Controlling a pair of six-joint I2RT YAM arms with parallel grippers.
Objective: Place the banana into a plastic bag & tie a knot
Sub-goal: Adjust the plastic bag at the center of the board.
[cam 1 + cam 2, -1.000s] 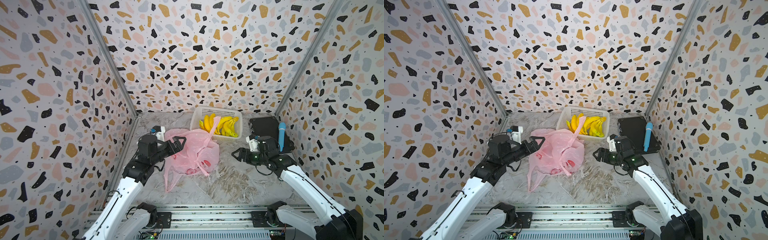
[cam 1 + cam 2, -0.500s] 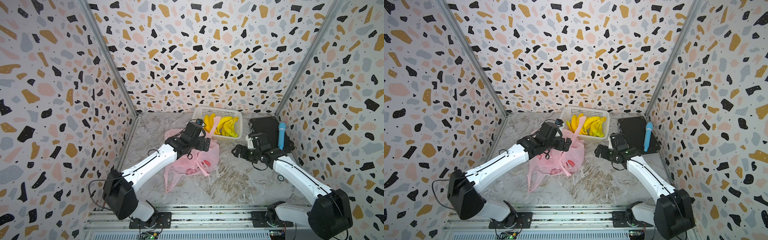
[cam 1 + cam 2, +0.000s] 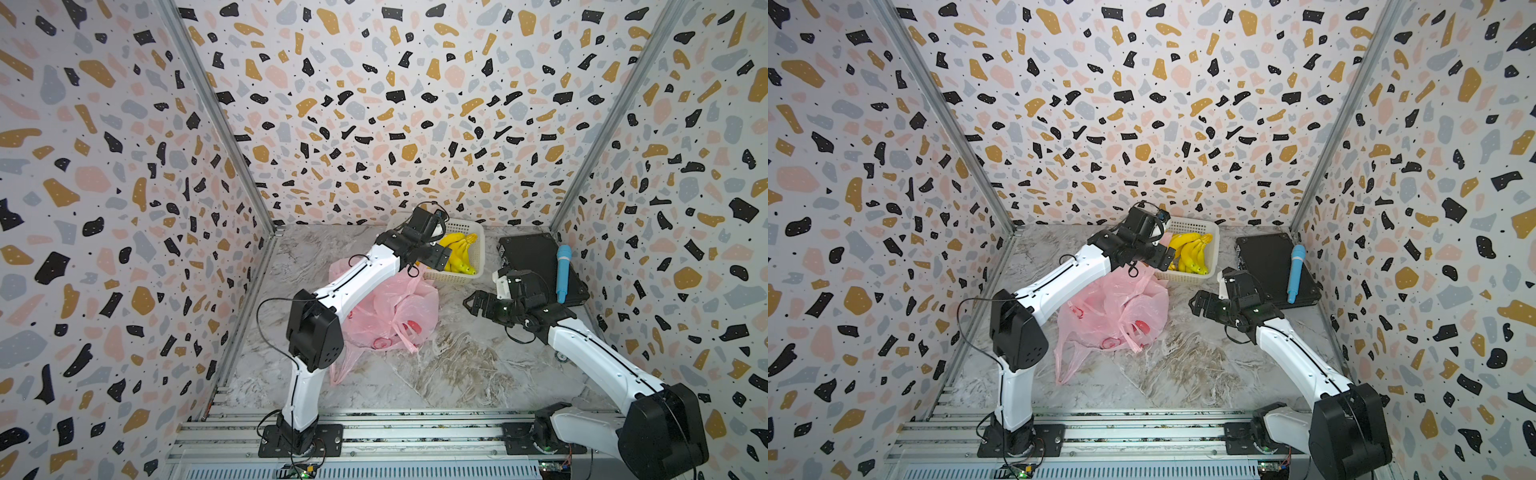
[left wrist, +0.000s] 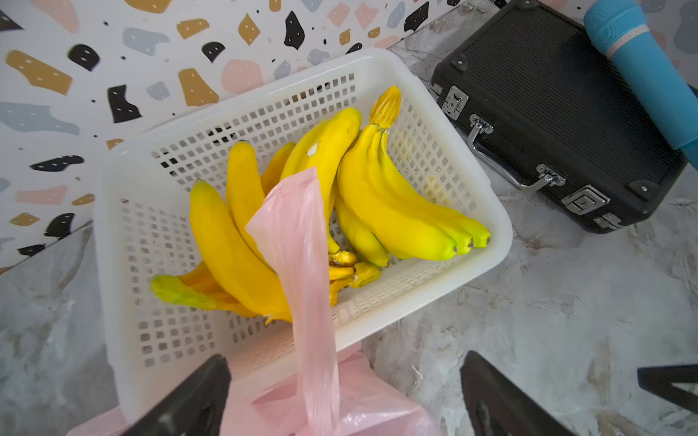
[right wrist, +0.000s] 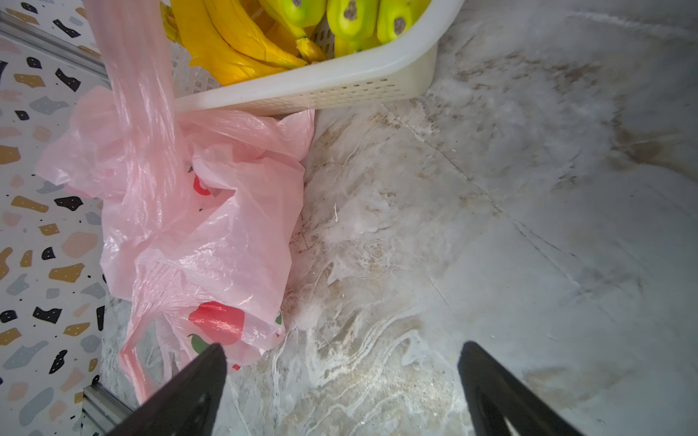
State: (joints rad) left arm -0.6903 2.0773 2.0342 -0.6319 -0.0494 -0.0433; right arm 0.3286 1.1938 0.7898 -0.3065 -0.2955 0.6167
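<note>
At the back edge of the worktop (image 3: 457,374), the bananas (image 4: 393,211) lie in a white basket (image 4: 415,287). The pink plastic bag (image 3: 399,307) sits crumpled just in front of it, toward the left edge, touching the basket's near wall. One bag handle (image 4: 302,245) is draped over the rim onto the fruit. The left gripper (image 4: 345,362) hangs above the basket's near side, jaws wide, with the handle passing between them untouched. The right gripper (image 5: 342,353) hovers over bare worktop on the bag's right-edge side, jaws wide and empty. In the back right corner a black case (image 3: 536,266) carries a blue microphone (image 3: 563,272).
</note>
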